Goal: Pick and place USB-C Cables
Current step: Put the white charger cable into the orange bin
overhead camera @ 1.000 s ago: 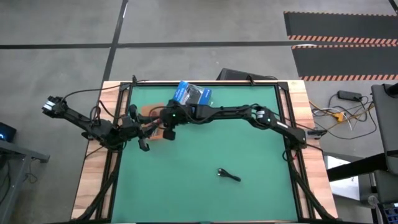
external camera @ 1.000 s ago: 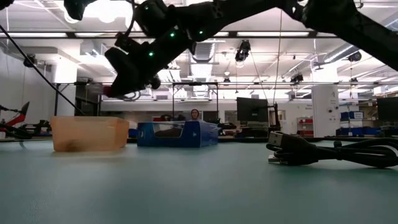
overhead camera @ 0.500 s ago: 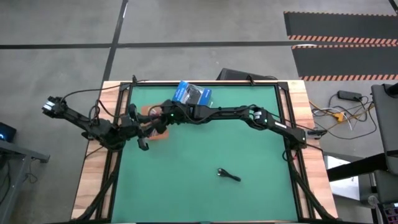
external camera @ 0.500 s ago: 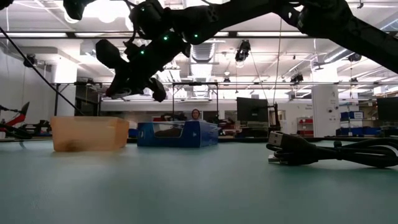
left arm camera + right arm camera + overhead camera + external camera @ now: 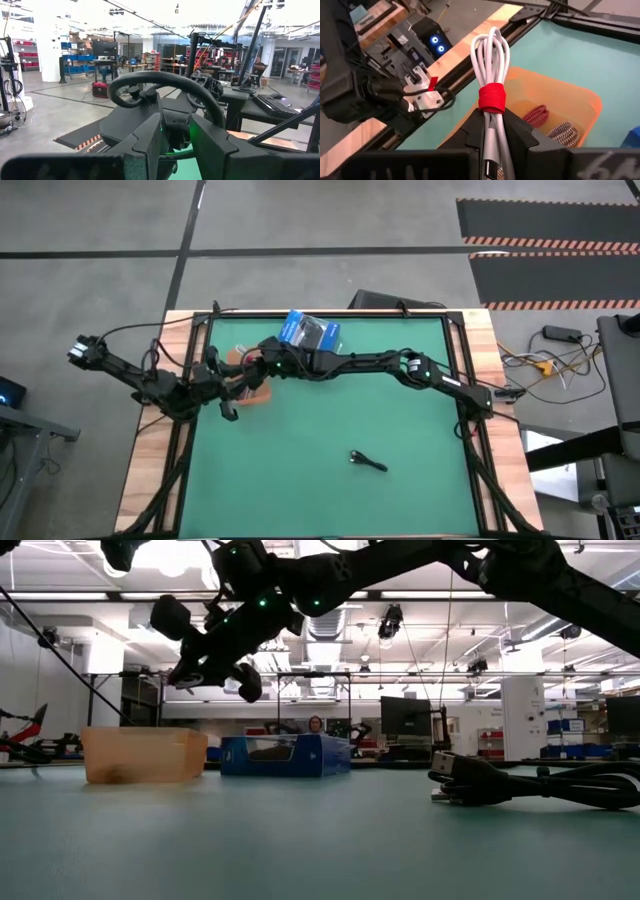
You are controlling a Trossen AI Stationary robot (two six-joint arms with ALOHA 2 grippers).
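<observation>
Our right end effector [image 5: 492, 132] grips the white cable [image 5: 491, 65] lengthwise above the orange tray [image 5: 572, 95], which lies just below; left end effector [image 5: 228, 402] state unclear.

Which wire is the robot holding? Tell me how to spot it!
Find the orange tray at the green table's far left. Just above it, the right gripper pinches a looped white cable. Only this one wears a red tie; the braided cables in the tray don't.
</observation>
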